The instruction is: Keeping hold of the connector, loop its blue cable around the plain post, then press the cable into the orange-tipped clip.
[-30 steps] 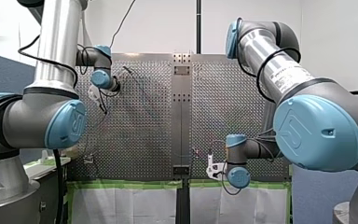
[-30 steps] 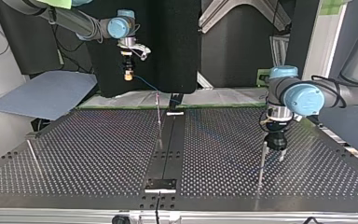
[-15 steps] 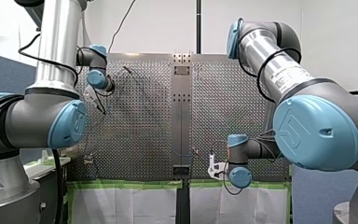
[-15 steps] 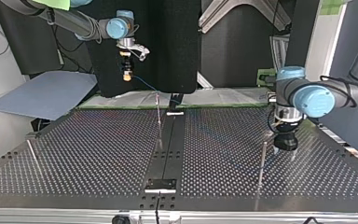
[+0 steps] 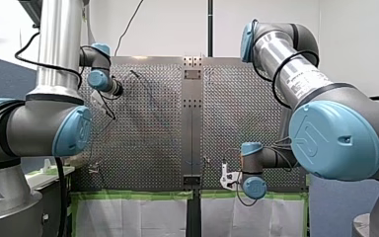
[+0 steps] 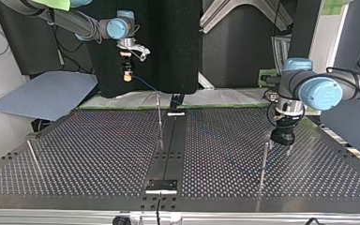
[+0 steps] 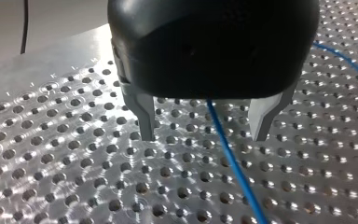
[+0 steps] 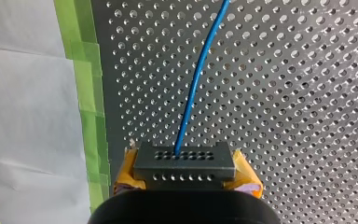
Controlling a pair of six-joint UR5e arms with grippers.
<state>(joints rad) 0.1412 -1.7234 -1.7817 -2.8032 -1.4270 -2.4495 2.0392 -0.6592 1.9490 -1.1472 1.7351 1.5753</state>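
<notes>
The connector (image 8: 184, 161) is clamped by my largely hidden right claw (image 8: 186, 172); my left claw (image 7: 204, 134) is held wide.

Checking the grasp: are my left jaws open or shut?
Open: on my left gripper the jaws stand apart, blue cable loose between them.

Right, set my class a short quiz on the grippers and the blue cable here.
1. True or false: my right gripper is shut on the dark grey perforated connector block.
2. In the left wrist view, the thin blue cable runs: A) between my left gripper's open metal fingers; B) around one finger; C) pinched by shut fingers.
3. Which arm's gripper hangs nearest the thin upright metal post at the top view's right?
Key: 1 true; 2 A; 3 my left.
</notes>
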